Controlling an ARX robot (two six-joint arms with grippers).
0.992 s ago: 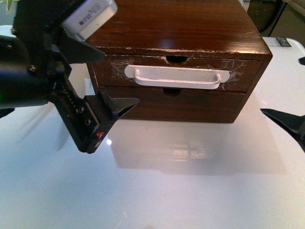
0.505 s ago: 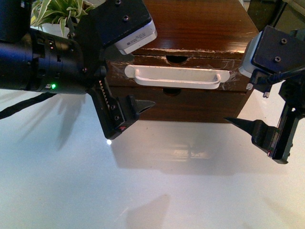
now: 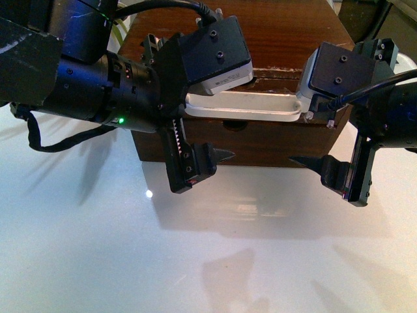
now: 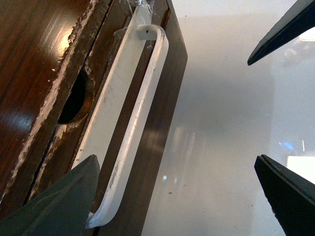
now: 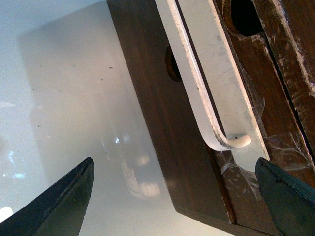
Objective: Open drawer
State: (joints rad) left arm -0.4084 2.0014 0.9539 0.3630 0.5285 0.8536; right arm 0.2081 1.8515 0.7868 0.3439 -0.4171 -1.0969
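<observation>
The wide dark-brown wooden drawer (image 5: 256, 83) with the long white bar handle (image 3: 244, 104) is sitting shut, as far as I can see, in the top of the small wooden chest (image 3: 280, 26) on the glossy white table (image 3: 195, 261); to my eye, the trick is getting one finger above the bar and one below before closing, then pulling straight outward, evenly at both ends; the left gripper (image 4: 174, 162) is hovering by the handle's left end, wrist rolled, fingers spread wide, pinching nothing; the right gripper (image 5: 173, 162) is mirroring it at the right end, equally spread.
</observation>
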